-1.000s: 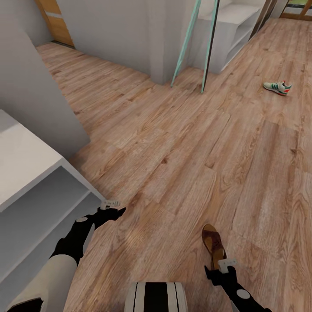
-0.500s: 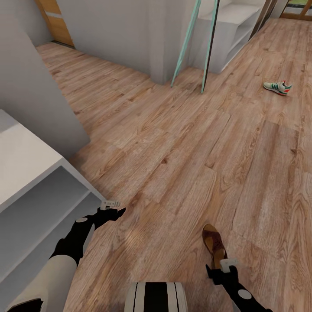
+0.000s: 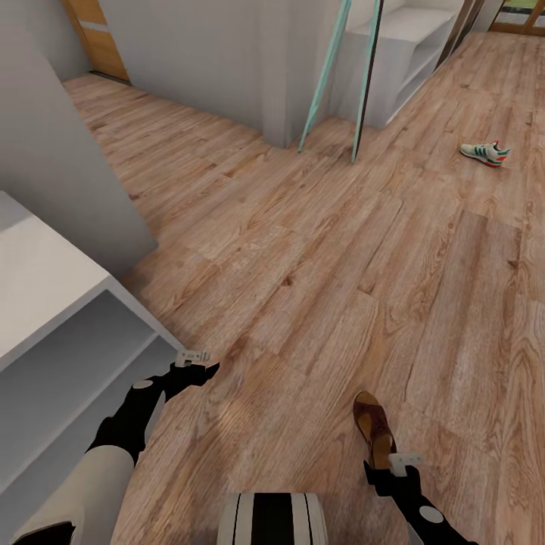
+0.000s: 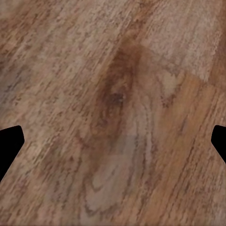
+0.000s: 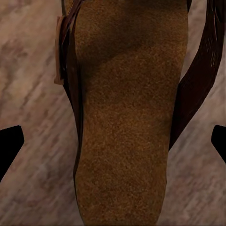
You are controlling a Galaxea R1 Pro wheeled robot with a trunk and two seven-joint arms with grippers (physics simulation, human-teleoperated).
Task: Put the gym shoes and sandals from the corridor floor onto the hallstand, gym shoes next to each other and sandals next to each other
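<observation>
Head view, right tool [image 3: 399, 463] over sandal [image 3: 373, 426], gym shoe [image 3: 484, 154] distant

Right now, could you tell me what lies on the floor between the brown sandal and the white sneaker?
Nothing: in the head view, only bare wood-plank floor stretches from the dark brown leather sandal to the white green-striped sneaker.

Home corridor: wood-plank floor [image 3: 318, 250], shoe rack [image 3: 53, 318], sneaker [image 3: 484, 154].

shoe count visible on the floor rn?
2. One sandal lies on the corridor floor just ahead of the right gripper; one gym shoe lies far off toward the upper right. The other two may be out of frame.
</observation>
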